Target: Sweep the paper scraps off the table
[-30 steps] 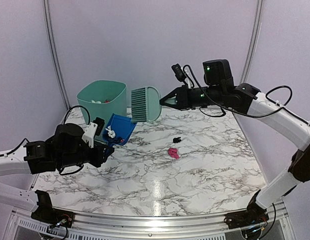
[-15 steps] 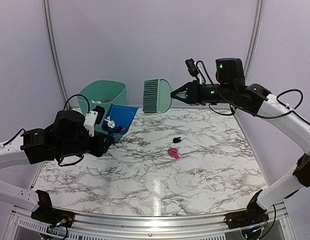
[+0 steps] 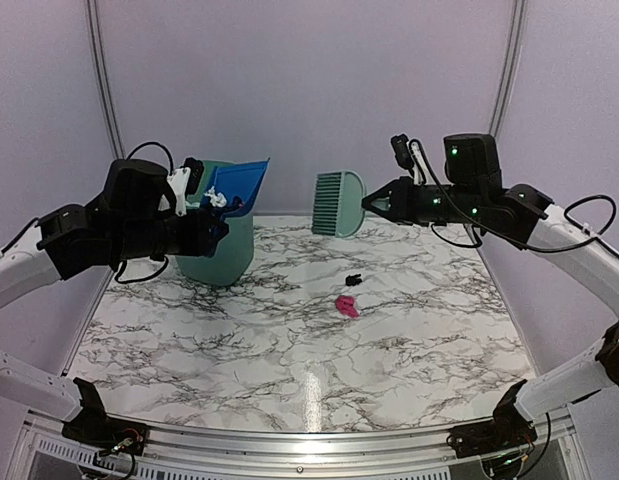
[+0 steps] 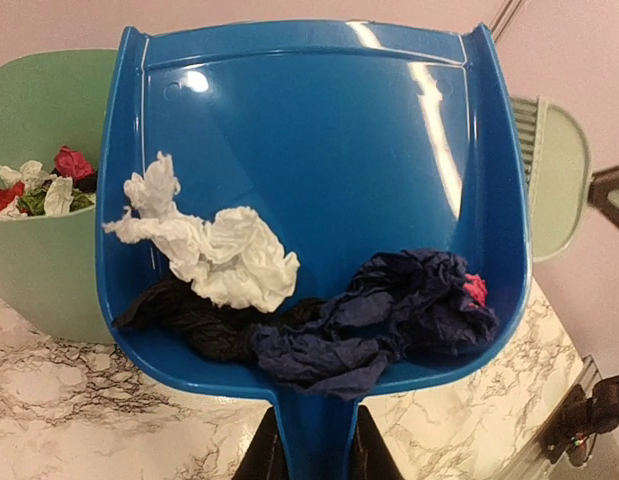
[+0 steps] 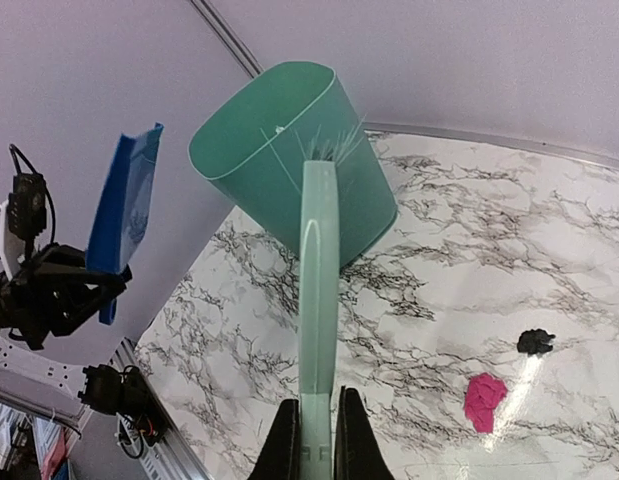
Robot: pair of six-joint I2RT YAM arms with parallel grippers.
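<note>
Top external: left end effector point(image 3: 214, 212) high above table point(image 3: 289, 350)

Across the worktop point(image 3: 239, 350), the near half from 3 through 6 to 9 o'clock is bare marble, open to a low pass. At 10 o'clock the mint-green bin point(image 3: 217, 250) blocks the far-left corner, with the blue dustpan point(image 3: 239, 180) tilted in front of it. The hand brush point(image 3: 339, 203) hangs at 12 o'clock, off the surface. A black scrap point(image 3: 354, 278) and a pink scrap point(image 3: 346, 306) lie close together just past centre towards 1 o'clock. The left arm point(image 3: 79, 235) overhangs 9 o'clock and the right arm point(image 3: 579, 250) overhangs 3 o'clock.
</note>
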